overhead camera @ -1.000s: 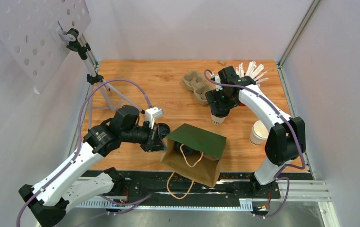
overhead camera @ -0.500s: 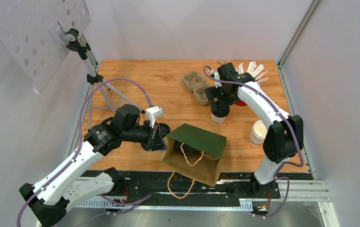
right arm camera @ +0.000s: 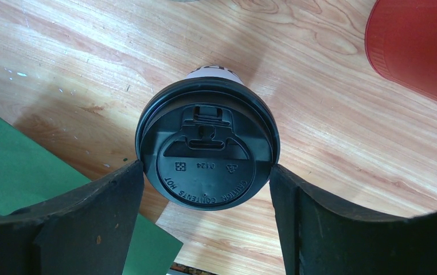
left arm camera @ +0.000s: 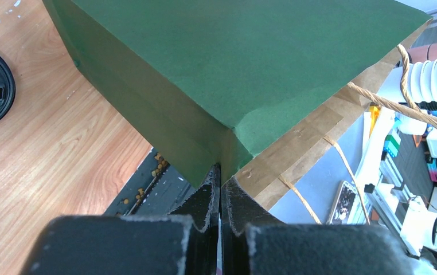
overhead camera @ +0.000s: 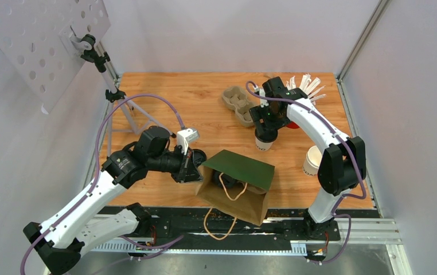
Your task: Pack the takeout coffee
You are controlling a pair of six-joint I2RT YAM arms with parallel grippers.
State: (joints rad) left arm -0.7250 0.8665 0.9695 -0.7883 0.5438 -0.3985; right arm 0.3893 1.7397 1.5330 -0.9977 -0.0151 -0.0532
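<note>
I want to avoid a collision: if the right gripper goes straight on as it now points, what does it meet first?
Probably the black lid of the lidded cup, between the open right gripper fingers; depth is unclear.

I see the wooden table [overhead camera: 164, 97] carrying a lidded cup [right arm camera: 206, 150] between my right claw's [right arm camera: 206, 172] fingers, a red cup [right arm camera: 417, 48] beside it, and the paper bag [overhead camera: 236, 186] nearer me.

Pale walls [overhead camera: 233, 28] enclose a wooden table [overhead camera: 170, 97].
</note>
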